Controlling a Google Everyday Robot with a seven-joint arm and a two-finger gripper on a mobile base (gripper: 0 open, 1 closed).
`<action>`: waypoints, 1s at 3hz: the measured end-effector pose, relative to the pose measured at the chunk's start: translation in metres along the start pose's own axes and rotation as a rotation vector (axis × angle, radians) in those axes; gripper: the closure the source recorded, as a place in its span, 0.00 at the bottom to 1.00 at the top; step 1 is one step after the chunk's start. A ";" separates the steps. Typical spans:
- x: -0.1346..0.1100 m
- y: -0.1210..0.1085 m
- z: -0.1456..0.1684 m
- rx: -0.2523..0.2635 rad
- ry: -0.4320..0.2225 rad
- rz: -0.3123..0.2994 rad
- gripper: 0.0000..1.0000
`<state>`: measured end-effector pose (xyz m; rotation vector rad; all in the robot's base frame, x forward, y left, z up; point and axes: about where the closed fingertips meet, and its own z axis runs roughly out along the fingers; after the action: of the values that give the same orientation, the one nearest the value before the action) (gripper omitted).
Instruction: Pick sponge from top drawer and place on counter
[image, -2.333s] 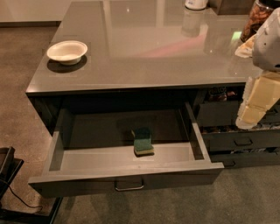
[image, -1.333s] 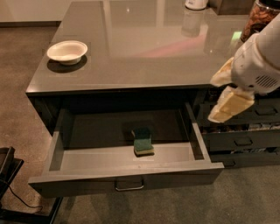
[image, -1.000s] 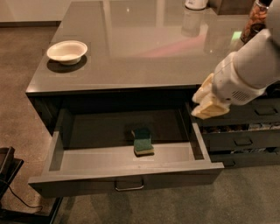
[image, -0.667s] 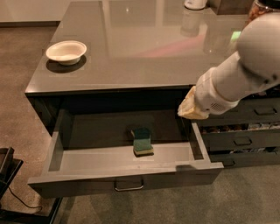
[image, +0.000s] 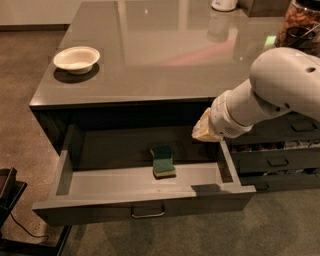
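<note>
Toward the front middle of the open top drawer, the sponge lies flat on the drawer floor, green layer up with the yellow foam showing along its near edge. It sits just behind the drawer's front panel, apart from both side walls. A small metal bar handle is fixed at the centre of that panel.

Up and to the right of the sponge, the gripper hangs over the drawer's right rear corner, clear of the sponge and holding nothing that can be seen; whether it is open or closed cannot be told. The white arm behind it reaches in from the right.

Above the drawer spreads the glossy grey worktop, with a white bowl near its left front corner. Narrower grey drawers stack at the right.
</note>
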<state>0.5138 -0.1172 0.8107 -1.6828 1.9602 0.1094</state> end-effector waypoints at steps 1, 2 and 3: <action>-0.001 0.003 0.022 -0.007 -0.062 0.008 1.00; -0.007 0.007 0.052 -0.024 -0.149 0.023 0.81; -0.014 0.012 0.083 -0.061 -0.213 0.030 0.58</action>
<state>0.5325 -0.0689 0.7433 -1.6083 1.8394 0.3484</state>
